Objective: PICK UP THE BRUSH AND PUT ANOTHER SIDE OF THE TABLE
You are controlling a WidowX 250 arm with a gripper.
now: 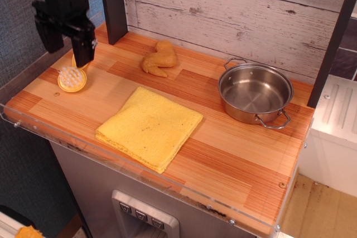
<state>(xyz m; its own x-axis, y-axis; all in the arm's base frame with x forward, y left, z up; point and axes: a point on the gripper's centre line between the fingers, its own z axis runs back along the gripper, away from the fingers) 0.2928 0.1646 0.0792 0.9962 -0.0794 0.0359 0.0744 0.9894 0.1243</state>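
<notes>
A small yellow brush (pixel 72 78) lies on the table (pixel 234 154) near its left end, bristles facing up, its round white-bristled head toward the front and its short handle pointing back, partly hidden behind the gripper. The black gripper (pixel 68 48) hangs directly above the handle end, raised off the table top. Its two fingers (pixel 83 50) are spread apart with nothing between them, and the brush is not held.

The table is a wooden top of light and reddish-brown strips with a clear plastic rim along the front and left edges. A folded yellow cloth (pixel 149 126) lies flat near the middle front, well to the right of the brush. Behind the cloth, close to the back wall, sits an orange-tan lumpy toy (pixel 159 58). A steel pan (pixel 255 94) with two loop handles stands toward the right end, empty inside. A whitewashed plank wall (pixel 234 9) runs along the back, and a dark upright post (pixel 114 4) stands at the back left corner, just right of the gripper.
</notes>
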